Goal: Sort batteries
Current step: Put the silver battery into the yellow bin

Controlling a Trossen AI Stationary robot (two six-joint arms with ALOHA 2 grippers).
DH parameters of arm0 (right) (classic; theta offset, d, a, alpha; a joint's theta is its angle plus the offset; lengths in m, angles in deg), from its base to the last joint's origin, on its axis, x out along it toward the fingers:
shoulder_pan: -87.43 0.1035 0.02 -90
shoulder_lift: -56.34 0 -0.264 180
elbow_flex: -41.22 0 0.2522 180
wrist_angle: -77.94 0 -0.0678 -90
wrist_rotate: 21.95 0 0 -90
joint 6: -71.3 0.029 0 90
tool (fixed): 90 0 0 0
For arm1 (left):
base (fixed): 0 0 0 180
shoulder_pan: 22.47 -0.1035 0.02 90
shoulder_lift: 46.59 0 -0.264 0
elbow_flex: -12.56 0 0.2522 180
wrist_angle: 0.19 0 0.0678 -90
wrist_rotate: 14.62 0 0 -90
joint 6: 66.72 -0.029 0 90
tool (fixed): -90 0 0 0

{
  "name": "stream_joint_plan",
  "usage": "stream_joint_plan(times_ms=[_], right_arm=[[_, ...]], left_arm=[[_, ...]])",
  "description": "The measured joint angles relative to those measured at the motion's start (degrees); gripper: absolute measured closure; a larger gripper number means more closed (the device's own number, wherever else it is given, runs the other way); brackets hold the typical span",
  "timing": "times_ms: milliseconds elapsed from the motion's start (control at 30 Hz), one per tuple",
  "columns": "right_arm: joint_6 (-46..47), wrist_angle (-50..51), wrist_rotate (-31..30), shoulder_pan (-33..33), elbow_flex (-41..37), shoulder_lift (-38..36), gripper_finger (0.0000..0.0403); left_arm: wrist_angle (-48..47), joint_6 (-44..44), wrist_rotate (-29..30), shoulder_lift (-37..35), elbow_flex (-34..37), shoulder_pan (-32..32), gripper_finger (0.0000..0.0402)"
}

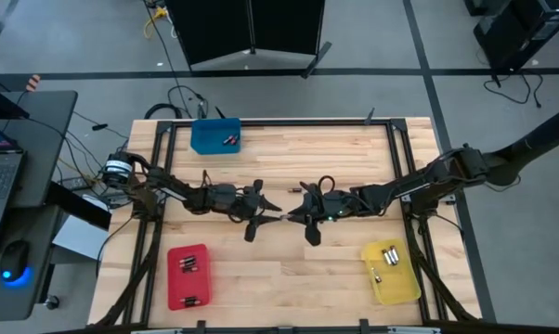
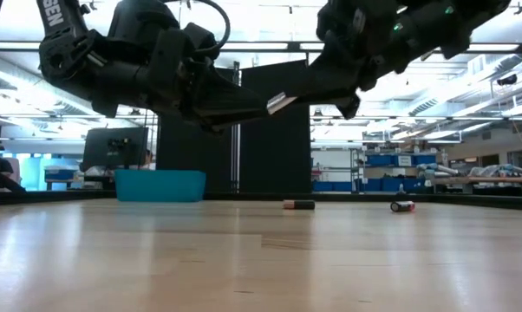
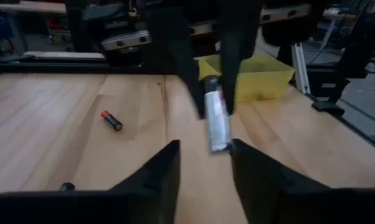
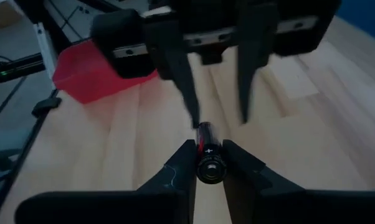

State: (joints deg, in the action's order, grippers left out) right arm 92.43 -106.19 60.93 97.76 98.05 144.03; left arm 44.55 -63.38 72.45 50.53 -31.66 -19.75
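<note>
Both hands meeting mid-counter over 1 battery

Right hand (image 4: 209,155) is pinching a battery (image 4: 210,163) above the counter (image 1: 289,167); left hand (image 3: 203,163) faces it, fingers spread.

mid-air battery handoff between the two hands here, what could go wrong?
1. The right hand pinches the battery by one end, above the table; the left hand is open at its free end. If the right releases before the left shuts, it likely drops and rolls.
2. Both hands' fingertips are very close; slight misalignment could knock them together.
</note>
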Motion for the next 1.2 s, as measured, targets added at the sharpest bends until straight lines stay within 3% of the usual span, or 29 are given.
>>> stream_joint_plan(times_ms=[133,267,533,700,900,1200], right_arm=[[2.7,3.3,1.0,1.8,0.0,-4.0,0.0339],[9.1,12.8,2.0,4.7,0.0,-9.4,0.0339],[33.6,51.6,4.8,15.5,10.5,-15.3,0.0339],[52.7,70.6,13.6,21.5,16.8,-13.8,0.0339],[68.1,78.8,29.7,25.3,15.7,-9.7,0.0339],[68.3,77.9,38.1,25.6,8.4,-5.0,0.0339]], left_arm=[[-0.7,-1.7,0.8,0.0,0.0,-0.2,0.0217],[-1.1,-2.5,0.7,0.0,0.0,-0.4,0.0207],[-1.3,-5.3,1.2,0.0,0.0,-1.8,0.0205],[-1.3,-5.3,1.2,0.0,0.0,-2.5,0.0205],[-1.7,-5.3,1.1,0.0,0.0,-2.8,0.0204],[-4.0,-6.0,0.9,0.0,0.0,-2.8,0.0204]])
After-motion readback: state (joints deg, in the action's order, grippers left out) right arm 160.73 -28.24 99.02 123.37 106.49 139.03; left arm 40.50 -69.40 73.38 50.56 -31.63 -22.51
